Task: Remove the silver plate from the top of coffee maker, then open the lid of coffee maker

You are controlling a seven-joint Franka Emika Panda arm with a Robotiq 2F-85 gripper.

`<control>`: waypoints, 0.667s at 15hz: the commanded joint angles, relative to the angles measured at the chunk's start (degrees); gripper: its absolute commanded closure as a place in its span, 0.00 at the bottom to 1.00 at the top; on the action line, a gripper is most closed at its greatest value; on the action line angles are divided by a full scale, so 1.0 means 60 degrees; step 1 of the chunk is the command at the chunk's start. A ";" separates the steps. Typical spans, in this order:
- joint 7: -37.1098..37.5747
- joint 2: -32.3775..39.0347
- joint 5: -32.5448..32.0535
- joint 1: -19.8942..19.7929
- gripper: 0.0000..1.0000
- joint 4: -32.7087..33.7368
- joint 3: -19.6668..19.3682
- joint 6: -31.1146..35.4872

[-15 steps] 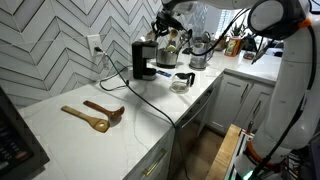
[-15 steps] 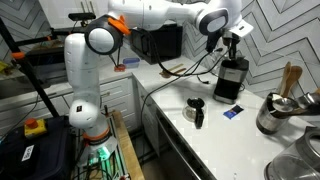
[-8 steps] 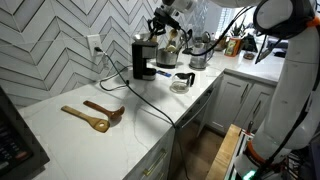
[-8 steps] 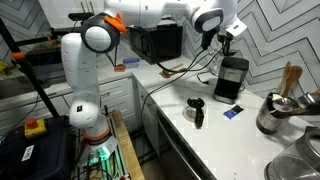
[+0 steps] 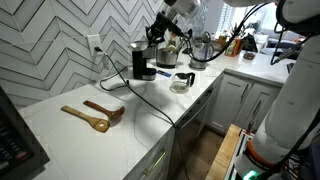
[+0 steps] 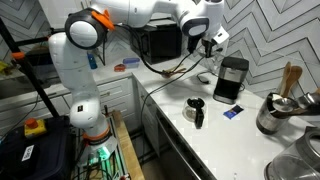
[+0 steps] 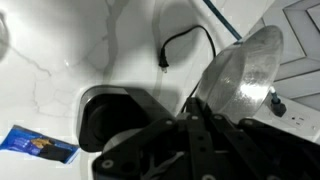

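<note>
1. While the silver plate (image 7: 245,68) hangs tilted on edge in my fingers (image 7: 203,118), which are clamped on its lower rim, I count the lift-off part of the first step as done. The plate is in the air and clear of the coffee maker (image 6: 232,78).
2. In both exterior views I hover higher than the machine and off to one side of it, not over its top, and I can see nothing resting up there.
3. What remains of the first step is putting the plate down. The wrist view shows bare counter (image 7: 60,50) below me, near the loose power cord (image 7: 164,55) and a blue packet (image 7: 40,145), and that looks like a fair spot.
4. The second step is not yet begun, as the lid (image 6: 233,61) lies flat and closed on the machine. By my judgement I must free my fingers first, then go to the lid's edge and swing it up.
</note>
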 commanded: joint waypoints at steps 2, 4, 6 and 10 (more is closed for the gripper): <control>-0.1506 -0.1302 0.0298 0.0011 0.99 -0.2030 -0.0182 -0.0664; -0.2085 -0.1604 -0.0094 -0.0009 0.99 -0.2719 -0.0272 -0.0435; -0.2824 -0.1849 -0.0132 -0.0052 0.99 -0.3398 -0.0401 -0.0150; -0.3002 -0.1562 -0.0023 -0.0004 0.97 -0.3324 -0.0550 0.0126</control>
